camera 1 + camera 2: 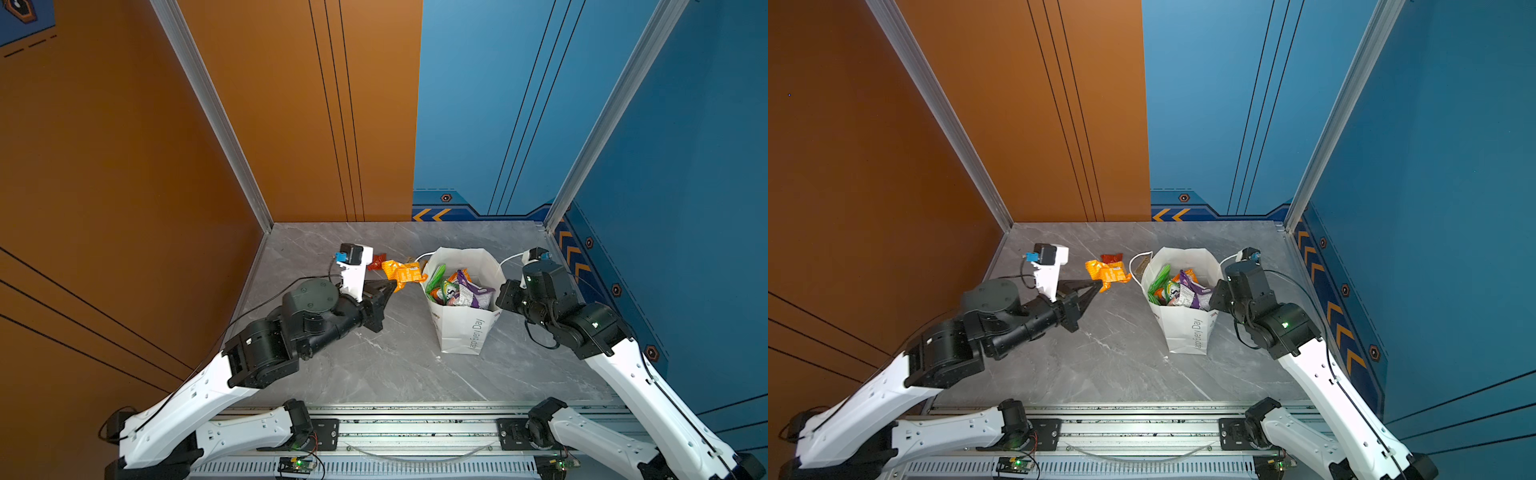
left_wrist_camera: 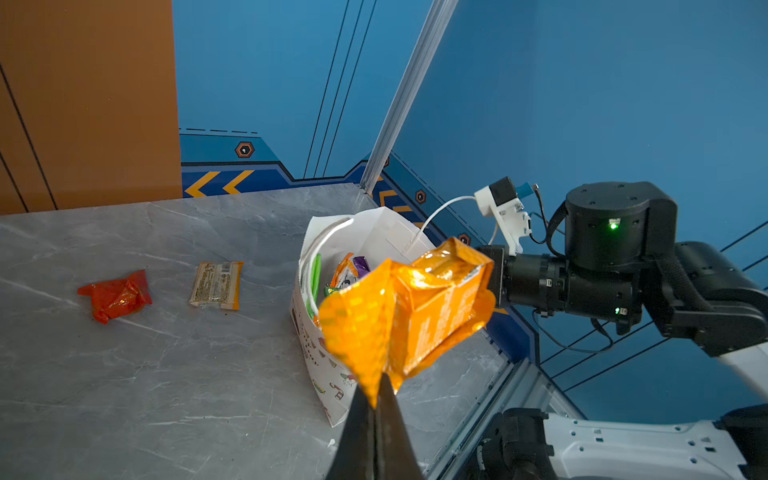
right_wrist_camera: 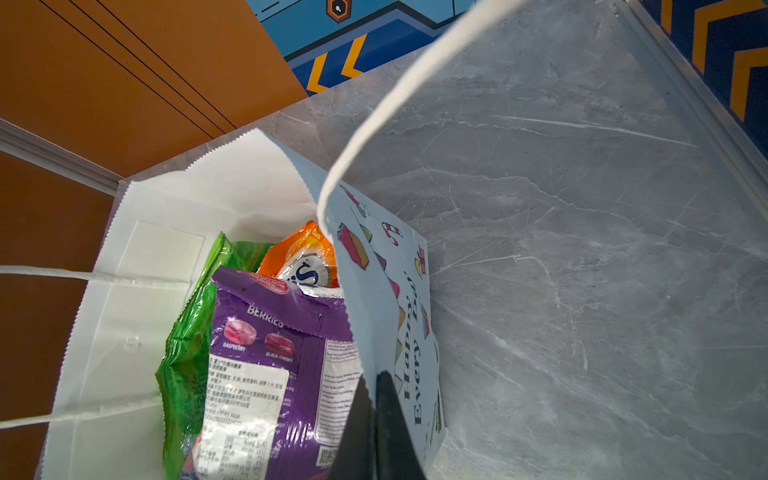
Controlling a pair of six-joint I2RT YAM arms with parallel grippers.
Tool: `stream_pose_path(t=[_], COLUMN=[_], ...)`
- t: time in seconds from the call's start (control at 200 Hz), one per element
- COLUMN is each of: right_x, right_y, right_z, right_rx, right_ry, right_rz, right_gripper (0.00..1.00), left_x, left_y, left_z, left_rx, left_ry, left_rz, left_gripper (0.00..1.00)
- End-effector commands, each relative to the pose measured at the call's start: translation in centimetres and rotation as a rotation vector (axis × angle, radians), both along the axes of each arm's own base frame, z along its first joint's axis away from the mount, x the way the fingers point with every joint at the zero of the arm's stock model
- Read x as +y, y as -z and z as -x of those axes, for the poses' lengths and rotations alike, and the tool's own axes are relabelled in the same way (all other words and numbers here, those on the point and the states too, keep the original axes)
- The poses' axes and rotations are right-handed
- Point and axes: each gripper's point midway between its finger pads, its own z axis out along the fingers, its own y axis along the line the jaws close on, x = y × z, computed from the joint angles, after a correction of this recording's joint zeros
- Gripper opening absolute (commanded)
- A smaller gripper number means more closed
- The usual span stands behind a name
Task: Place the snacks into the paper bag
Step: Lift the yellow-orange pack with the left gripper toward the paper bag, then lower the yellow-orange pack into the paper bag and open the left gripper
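Left claw point(image 2: 376, 399) clenched on one corner of the orange packet point(image 2: 415, 307), which hangs in the air just left of the paper bag point(image 1: 465, 332); right claw point(image 3: 372, 384) pinches the bag's rim.

Tabletop point(image 1: 395, 365) is open in front and between the arms. Walls crowd the back, left and right. Bag stands upright with its mouth held open, crowded by the green chip bag point(image 3: 187, 345) and purple packet point(image 3: 270, 332). My call: lift above the rim and the near cord handle point(image 3: 62, 274), centre over the mouth, release with the packet edge-down. Red packet point(image 2: 116, 295) and small bar point(image 2: 216, 284) lie left of the bag, not yet packed.
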Motion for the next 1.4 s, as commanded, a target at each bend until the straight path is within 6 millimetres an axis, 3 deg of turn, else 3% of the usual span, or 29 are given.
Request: stream_pose_path(t=[0.0, 0.325, 0.886, 1.391], right_x=[0.7, 0.7, 0.6, 0.6], right_y=[-1.4, -1.6, -1.6, -2.0], right_z=[-0.2, -0.1, 0.2, 0.3], right_rx=[-0.042, -0.049, -0.057, -0.068], right_ry=[-0.026, -0.028, -0.027, -0.03], right_rz=[-0.022, -0.022, -0.026, -0.038], right_gripper=[0.0, 0.0, 0.0, 0.0], left_x=[-1.3, -5.7, -9.5, -13.0], left_y=[-0.2, 0.9, 3.3, 7.6], left_z=[-0.3, -1.8, -4.9, -8.4], left_rx=[-0.047, -0.045, 0.004, 0.109], left_ry=[-0.013, -0.005, -0.037, -0.039], left_rz=[-0.105, -0.275, -0.46, -0.625], left_gripper=[0.0, 0.0, 0.0, 0.0])
